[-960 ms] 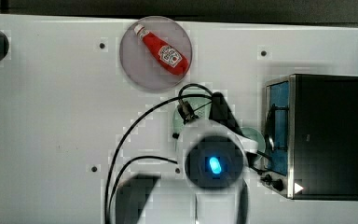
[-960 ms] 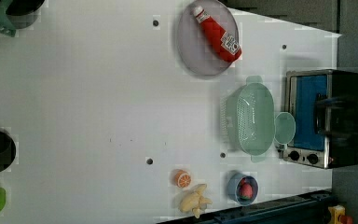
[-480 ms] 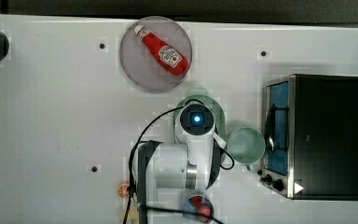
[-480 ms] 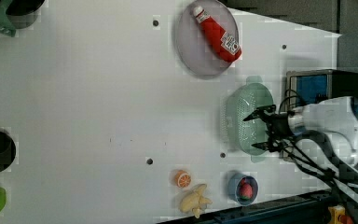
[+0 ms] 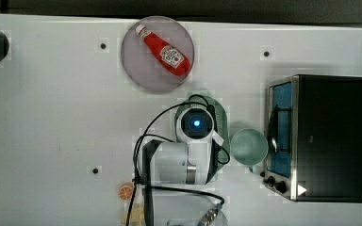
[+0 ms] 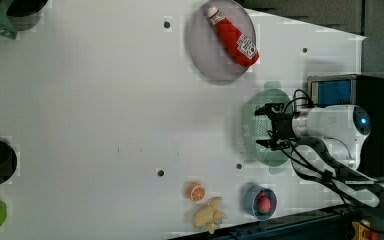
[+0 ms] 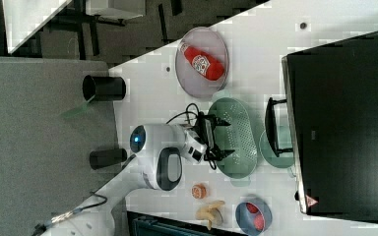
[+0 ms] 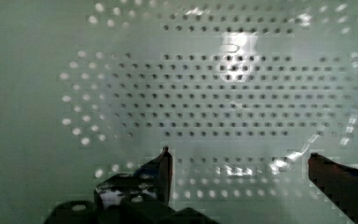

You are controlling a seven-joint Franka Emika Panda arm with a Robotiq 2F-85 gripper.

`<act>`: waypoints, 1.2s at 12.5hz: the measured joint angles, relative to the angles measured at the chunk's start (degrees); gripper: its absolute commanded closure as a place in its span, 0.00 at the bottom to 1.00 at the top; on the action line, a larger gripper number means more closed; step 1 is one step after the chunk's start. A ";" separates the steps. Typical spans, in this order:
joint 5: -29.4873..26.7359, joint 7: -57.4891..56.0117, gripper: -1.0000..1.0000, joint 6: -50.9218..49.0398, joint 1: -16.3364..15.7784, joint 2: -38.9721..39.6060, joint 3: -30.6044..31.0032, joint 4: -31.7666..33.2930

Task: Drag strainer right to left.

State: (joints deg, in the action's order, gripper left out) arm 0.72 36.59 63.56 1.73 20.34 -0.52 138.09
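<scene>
Strainer: pale mint-green oval plastic strainer [image 7: 236, 137], smooth sloping walls, bottom dotted with rows of small round holes [image 8: 233, 98], small tab handles at both ends; it sits on the white table [image 6: 105, 115], near the edge where the oven stands, just beside the cup.
Gripper: black two-finger gripper [image 6: 271, 126] hangs over the strainer's bowl, jaws spread wide, nothing between them; in the wrist view both dark fingertips [image 8: 165, 163] stand above the perforated bottom. Contact with the plastic: cannot tell.
Arm: glossy white rounded housing with a blue light [image 5: 196, 124], black cables looping off it; in the top view it covers most of the strainer.
Cup: smaller round mint-green cup [image 5: 248, 146], no holes, between strainer and oven, close to both.
Oven: boxy black toaster oven [image 5: 330, 136], metal-framed blue glass door, dark handle, knobs at one corner.
Plate: round grey plate [image 5: 157, 54], shallow, near the table's far edge in the top view, carrying a red squeeze ketchup bottle [image 5: 164, 50] with a white cap and label, lying on its side.
Near edge items: orange half [image 6: 195, 191], yellowish banana bunch [image 6: 209, 215], small blue bowl [image 6: 252, 199] holding something red.
</scene>
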 measured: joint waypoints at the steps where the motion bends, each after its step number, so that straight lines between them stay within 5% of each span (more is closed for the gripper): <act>1: 0.47 1.29 0.00 0.62 -0.23 1.06 -0.05 -0.11; 8: 0.16 7.61 0.00 0.22 -2.52 0.55 2.49 0.34; 15: -0.83 16.28 0.00 0.50 -10.60 0.53 3.81 0.56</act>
State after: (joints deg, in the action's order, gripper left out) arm -0.11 52.88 64.07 -8.86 20.87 3.29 138.65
